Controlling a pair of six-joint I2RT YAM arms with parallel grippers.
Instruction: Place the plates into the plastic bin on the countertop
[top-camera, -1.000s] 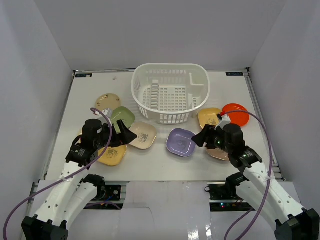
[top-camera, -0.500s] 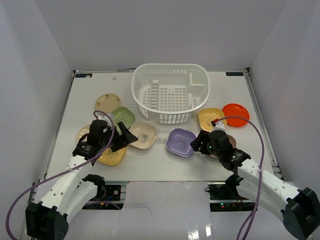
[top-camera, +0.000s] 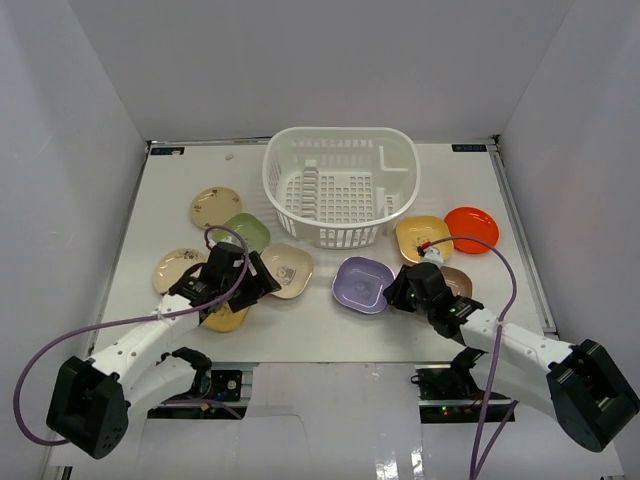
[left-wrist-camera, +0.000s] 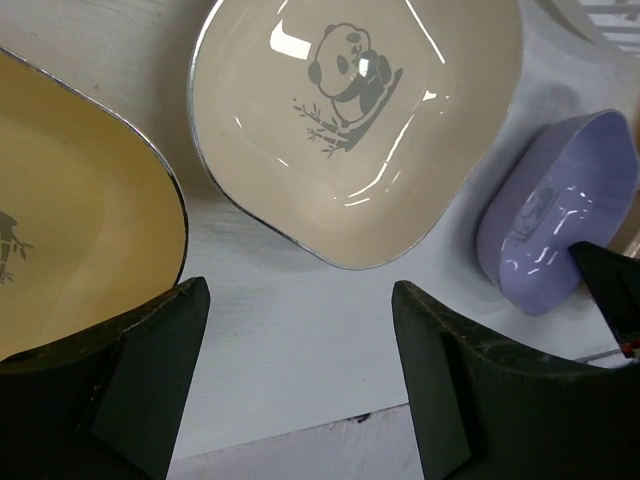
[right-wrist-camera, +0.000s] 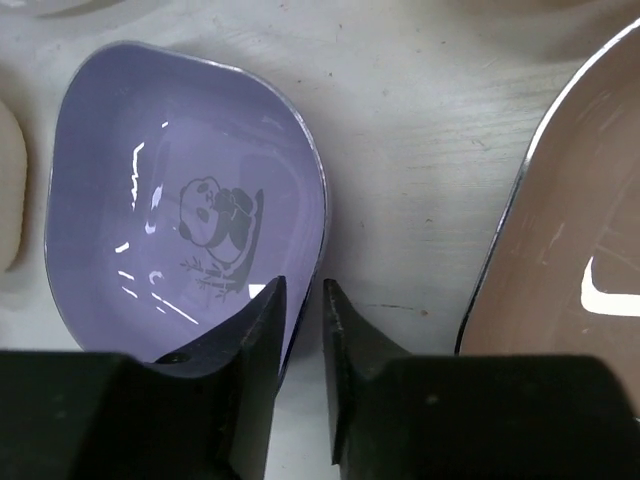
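Observation:
My right gripper (top-camera: 393, 295) (right-wrist-camera: 303, 290) is shut on the right rim of the purple plate (top-camera: 362, 283) (right-wrist-camera: 170, 200), one finger inside the dish and one outside. This plate lies on the countertop (top-camera: 180, 170) in front of the plastic bin (top-camera: 268, 180). My left gripper (top-camera: 262, 285) (left-wrist-camera: 297, 300) hangs open, low over bare countertop. It is between a yellow plate (left-wrist-camera: 70, 220) (top-camera: 222, 318) and a cream panda plate (left-wrist-camera: 360, 120) (top-camera: 287, 268), and holds nothing. The purple plate (left-wrist-camera: 555, 220) shows at the right of the left wrist view.
Other plates lie around: green (top-camera: 245, 232), tan (top-camera: 216, 205) and cream (top-camera: 175, 268) on the left, yellow (top-camera: 420, 235), red-orange (top-camera: 470, 228) and brown (top-camera: 455, 283) (right-wrist-camera: 570, 250) on the right. The brown plate sits just right of my right fingers. White walls enclose the countertop.
The right gripper dropped and closed on the purple plate's rim. The left gripper came down and right, ending low beside the cream plate, still open.

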